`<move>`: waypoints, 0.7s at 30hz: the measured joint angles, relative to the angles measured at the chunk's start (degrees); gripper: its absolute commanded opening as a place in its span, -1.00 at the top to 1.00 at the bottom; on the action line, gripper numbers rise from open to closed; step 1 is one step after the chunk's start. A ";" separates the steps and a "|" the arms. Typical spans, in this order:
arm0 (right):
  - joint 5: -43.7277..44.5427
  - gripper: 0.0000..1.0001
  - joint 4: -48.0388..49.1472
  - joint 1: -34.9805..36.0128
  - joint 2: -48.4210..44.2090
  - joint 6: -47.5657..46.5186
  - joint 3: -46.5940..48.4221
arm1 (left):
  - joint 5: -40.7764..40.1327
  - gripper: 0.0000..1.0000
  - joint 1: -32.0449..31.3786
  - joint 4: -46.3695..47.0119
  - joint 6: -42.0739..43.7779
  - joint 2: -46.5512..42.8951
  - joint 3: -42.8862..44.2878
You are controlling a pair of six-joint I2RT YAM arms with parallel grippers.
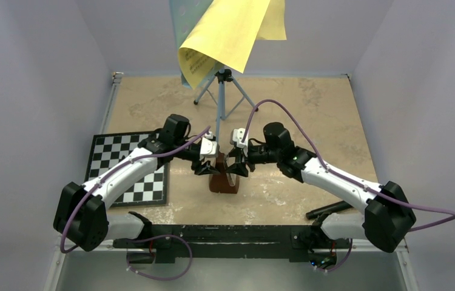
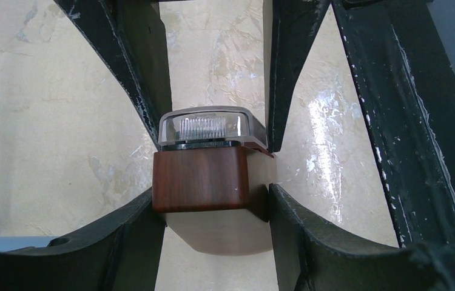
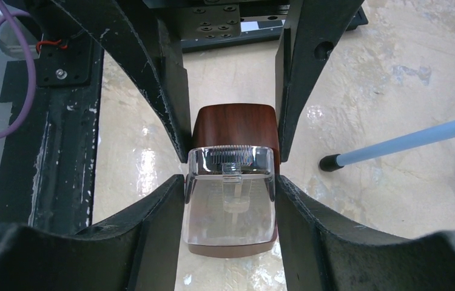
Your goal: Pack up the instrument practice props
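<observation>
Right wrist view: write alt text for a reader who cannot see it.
A small brown metronome with a clear front cover is gripped by the right claw at the frame's bottom and the left claw at its top, above a tan table. A light-blue stand leg reaches in from the right.

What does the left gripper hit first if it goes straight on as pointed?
The metronome: the left gripper straddles it, jaws seemingly gripping its brown body. Just past it, the right gripper faces back.
</observation>
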 measured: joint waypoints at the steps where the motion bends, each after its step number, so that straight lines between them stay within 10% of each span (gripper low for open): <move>1: -0.11 1.00 0.26 -0.02 0.28 0.04 0.00 | -0.02 1.00 0.00 -0.02 0.00 -0.02 0.00; 21: -1.46 1.00 -0.09 -0.79 0.83 -2.78 0.24 | -0.55 1.00 0.04 -0.70 2.10 -0.20 0.00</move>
